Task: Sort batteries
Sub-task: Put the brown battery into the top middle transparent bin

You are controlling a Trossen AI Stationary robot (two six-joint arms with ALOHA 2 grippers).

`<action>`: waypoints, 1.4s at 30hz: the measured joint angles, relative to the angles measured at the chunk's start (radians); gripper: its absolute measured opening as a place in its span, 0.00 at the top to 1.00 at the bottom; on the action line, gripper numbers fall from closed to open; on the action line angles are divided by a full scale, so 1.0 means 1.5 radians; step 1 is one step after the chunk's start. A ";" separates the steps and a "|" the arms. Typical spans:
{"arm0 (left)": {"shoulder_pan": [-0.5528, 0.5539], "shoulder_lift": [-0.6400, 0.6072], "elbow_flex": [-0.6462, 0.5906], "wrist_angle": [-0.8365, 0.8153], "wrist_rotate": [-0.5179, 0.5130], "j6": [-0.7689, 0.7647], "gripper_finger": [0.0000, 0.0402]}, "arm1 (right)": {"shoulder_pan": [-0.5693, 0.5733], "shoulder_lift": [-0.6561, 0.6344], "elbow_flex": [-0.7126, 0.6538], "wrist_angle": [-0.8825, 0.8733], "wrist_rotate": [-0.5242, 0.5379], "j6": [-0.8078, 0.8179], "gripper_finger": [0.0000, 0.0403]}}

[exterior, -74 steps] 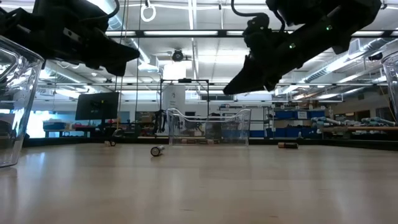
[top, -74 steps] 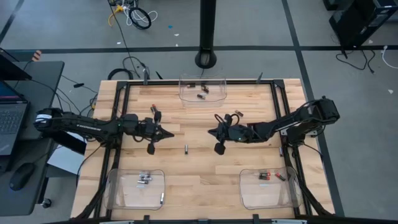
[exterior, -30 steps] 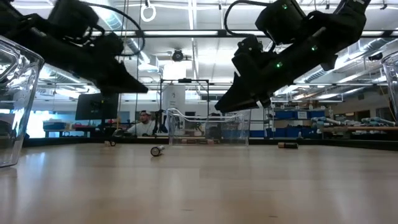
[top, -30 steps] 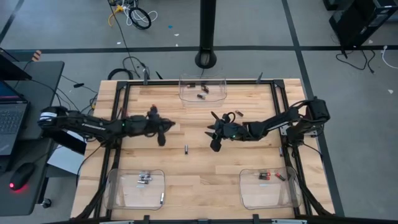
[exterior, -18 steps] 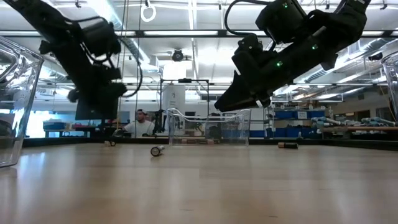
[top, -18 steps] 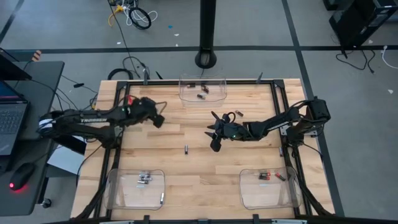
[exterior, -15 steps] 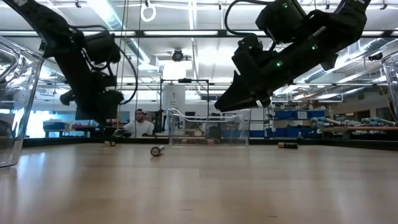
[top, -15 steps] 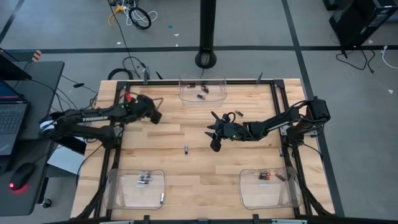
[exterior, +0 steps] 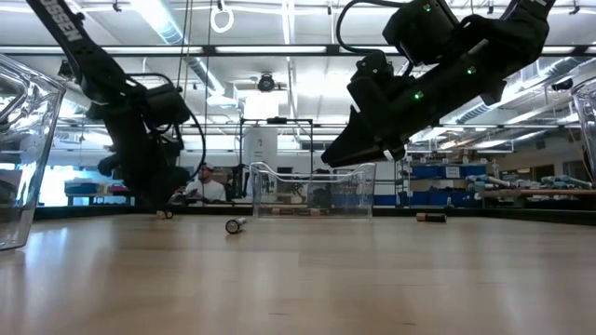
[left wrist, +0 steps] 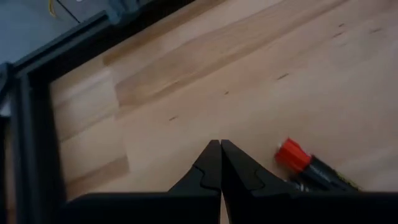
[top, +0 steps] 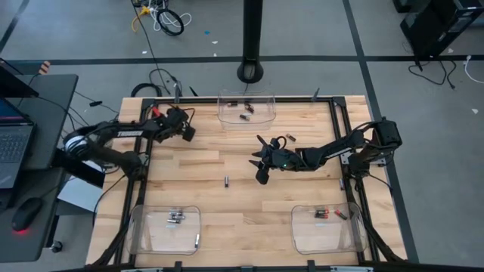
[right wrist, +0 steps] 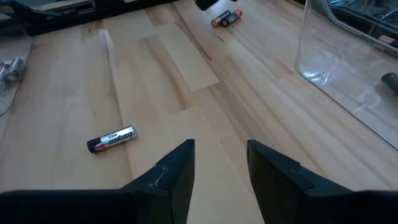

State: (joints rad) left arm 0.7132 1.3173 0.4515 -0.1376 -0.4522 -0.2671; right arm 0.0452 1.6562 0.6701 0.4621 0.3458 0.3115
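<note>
High view: right gripper [top: 259,168], fingers apart, hovers beside the loose silver battery [top: 225,180] mid-table, holding still; it must shift left and descend. Left gripper [top: 187,133], fingers together, sits far-left near a red-tipped battery [left wrist: 311,167].

Bright overhead strip lights (low view); left wrist pic blurred.

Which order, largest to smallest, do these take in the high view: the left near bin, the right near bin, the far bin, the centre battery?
1. the left near bin and the right near bin: they look alike, so I do not rank them.
2. the far bin, somewhat smaller.
3. the centre battery, by far the smallest.
</note>
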 joint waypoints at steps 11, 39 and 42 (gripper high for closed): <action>-0.015 0.053 0.001 0.030 0.047 0.019 0.99 | 0.001 0.000 0.000 -0.002 0.000 0.000 0.61; -0.248 -0.139 -0.001 -0.085 0.225 0.050 0.98 | 0.005 0.000 0.000 -0.005 -0.001 0.001 0.61; -0.260 -0.142 -0.001 -0.091 0.282 0.122 0.96 | 0.005 0.000 0.000 -0.005 -0.001 0.000 0.61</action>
State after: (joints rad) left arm 0.3236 1.1038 0.4503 -0.2741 -0.0291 -0.0836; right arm 0.0532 1.6558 0.6701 0.4545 0.3443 0.3116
